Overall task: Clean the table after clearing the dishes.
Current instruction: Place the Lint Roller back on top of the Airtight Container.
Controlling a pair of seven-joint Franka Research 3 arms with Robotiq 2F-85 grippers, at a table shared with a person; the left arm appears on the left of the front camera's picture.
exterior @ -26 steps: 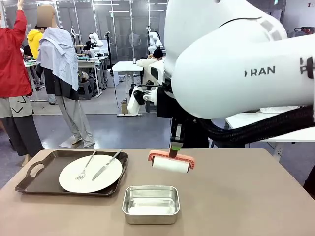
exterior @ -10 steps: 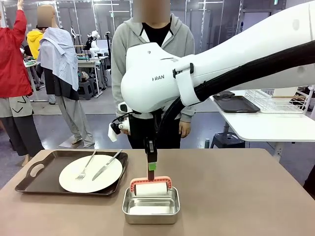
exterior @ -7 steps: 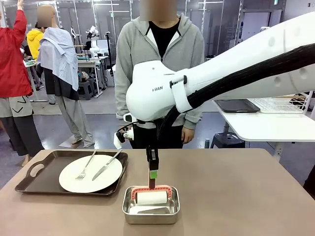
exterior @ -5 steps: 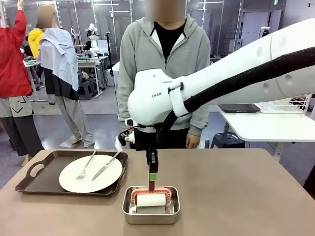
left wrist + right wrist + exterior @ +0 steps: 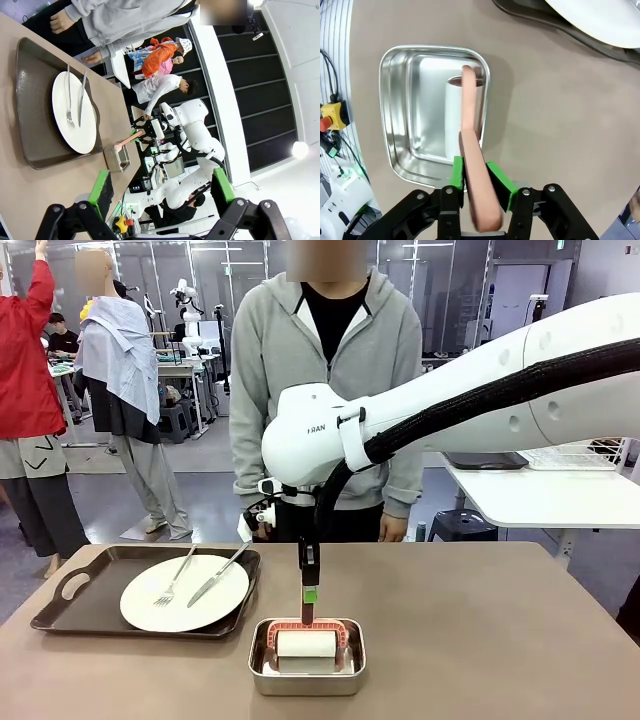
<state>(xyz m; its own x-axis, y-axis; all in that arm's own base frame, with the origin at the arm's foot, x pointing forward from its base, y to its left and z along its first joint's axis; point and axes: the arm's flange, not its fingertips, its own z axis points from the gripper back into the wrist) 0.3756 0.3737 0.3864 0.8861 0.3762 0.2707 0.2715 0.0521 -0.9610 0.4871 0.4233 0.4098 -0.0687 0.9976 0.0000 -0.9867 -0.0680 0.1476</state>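
Steel pan (image 5: pixel 305 683) (rectangular) holds roller (image 5: pixel 306 644); table (image 5: pixel 480 640) matte.

In the front view, small dark capitals (image 5: pixel 318 427) are printed on the rounded white housing (image 5: pixel 305 445) of the right arm. They read "FRAN". The first letter is faint, and the word runs on around the curve of the shell, where it cannot be followed. In the right wrist view, any marking on the yellow box (image 5: pixel 331 116) with the red button is too small to read.
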